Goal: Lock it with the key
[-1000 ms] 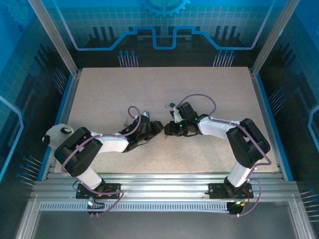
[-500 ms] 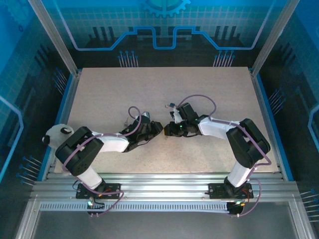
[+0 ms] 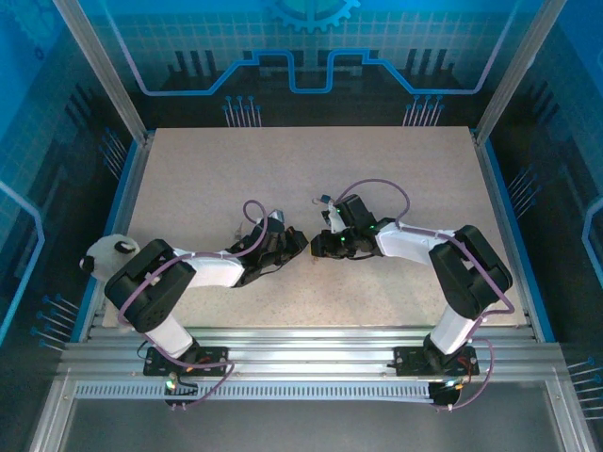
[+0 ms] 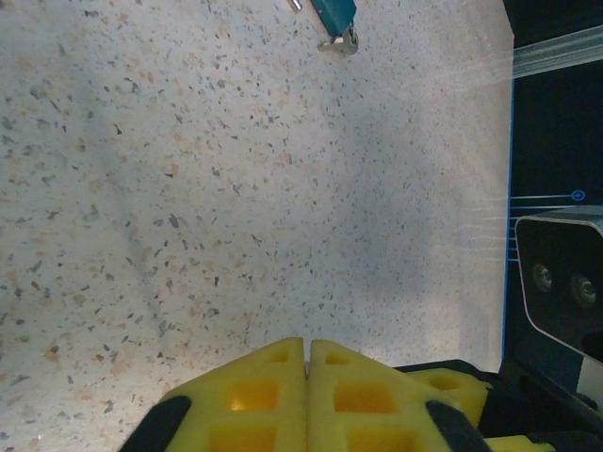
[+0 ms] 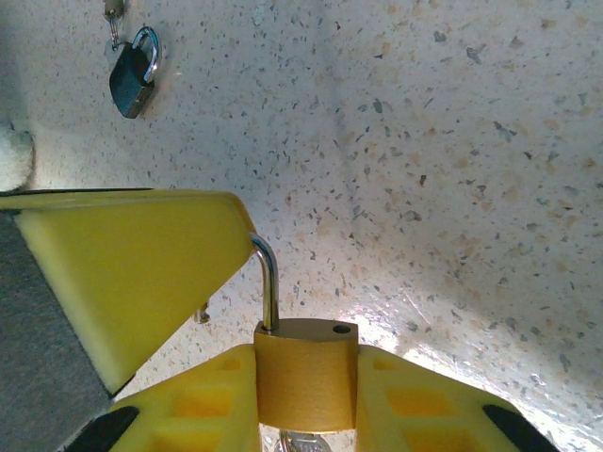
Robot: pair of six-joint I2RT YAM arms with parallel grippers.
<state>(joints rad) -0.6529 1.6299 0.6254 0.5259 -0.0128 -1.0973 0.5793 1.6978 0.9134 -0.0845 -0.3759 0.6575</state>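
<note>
Overhead, two white arms reach in from the near edge of a pale speckled counter (image 3: 236, 169), and their black wrists meet near its middle. Compared with a second ago, both arms hold almost the same pose. Any shift is too slight to describe with confidence.

The right pincer (image 5: 306, 358) is pinching a brass padlock (image 5: 306, 377), with one yellow finger on each side of the lock body. The lock stands upright in the right wrist view, and its steel shackle (image 5: 268, 282) rises from the left side of the body. The shackle's upper end runs behind a broad yellow finger of the left pincer (image 5: 132, 264), so whether the two touch cannot be told. A sliver of silver metal shows below the lock body, too little of it to identify.

The left pincer (image 4: 307, 350) has its two yellow fingers pressed together along a thin seam. A second ago it was partly spread. Nothing can be seen between its fingers in its own wrist view.

A second, dark teal padlock (image 5: 130, 80) lies flat on the counter, well apart from both pincers. Small metal pieces lie just beside its shackle end.

A white, fuzzy object with dark patches (image 3: 108, 252) sits at the counter's left edge, beside the left arm.
</note>
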